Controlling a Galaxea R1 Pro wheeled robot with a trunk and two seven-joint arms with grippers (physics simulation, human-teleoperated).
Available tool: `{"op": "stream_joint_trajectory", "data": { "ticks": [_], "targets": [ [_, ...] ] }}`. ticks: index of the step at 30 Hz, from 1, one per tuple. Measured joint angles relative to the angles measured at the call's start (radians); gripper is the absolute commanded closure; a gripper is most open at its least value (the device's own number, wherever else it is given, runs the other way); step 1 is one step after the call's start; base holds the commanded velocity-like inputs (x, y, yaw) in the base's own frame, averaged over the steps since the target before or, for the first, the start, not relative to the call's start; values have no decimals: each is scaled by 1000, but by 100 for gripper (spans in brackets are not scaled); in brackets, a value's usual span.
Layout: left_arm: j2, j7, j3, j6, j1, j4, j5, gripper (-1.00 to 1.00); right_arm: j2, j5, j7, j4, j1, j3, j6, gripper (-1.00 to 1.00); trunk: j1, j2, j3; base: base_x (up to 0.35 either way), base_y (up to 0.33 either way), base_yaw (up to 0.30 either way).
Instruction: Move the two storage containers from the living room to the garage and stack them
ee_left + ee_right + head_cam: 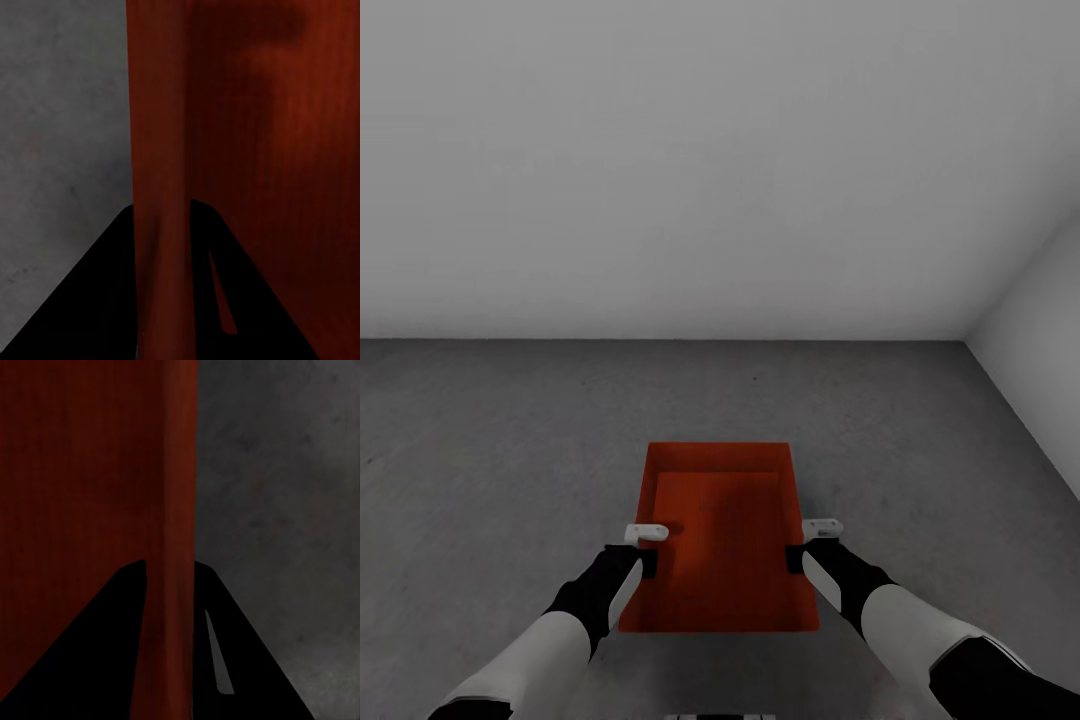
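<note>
Orange-red matte rectangular storage container [718, 535], gripped by both long walls over the garage's dark grey concrete floor [500, 440].
Left gripper [647, 548] and right gripper [807, 543] each pinch a wall between nearly shut fingers; whether the container rests on the floor or hangs above it is unclear. An uneven release could tip it. Beyond lie bare concrete and plain white walls [720, 160]; nothing blocks the way.

Left claw [652, 548] clamped; right claw [800, 543] clamped
</note>
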Motion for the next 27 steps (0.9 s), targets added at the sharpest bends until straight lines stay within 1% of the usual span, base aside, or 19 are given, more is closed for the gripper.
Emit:
{"op": "stream_joint_trajectory", "data": {
  "ticks": [10,27],
  "targets": [
    [0,0,0,2,0,-2,-1,100,0,0,1,0,0,0,0,100,38,-70,-31,0,0,0],
    [0,0,0,2,0,-2,-1,100,0,0,1,0,0,0,0,100,38,-70,-32,0,0,0]
  ]
}}
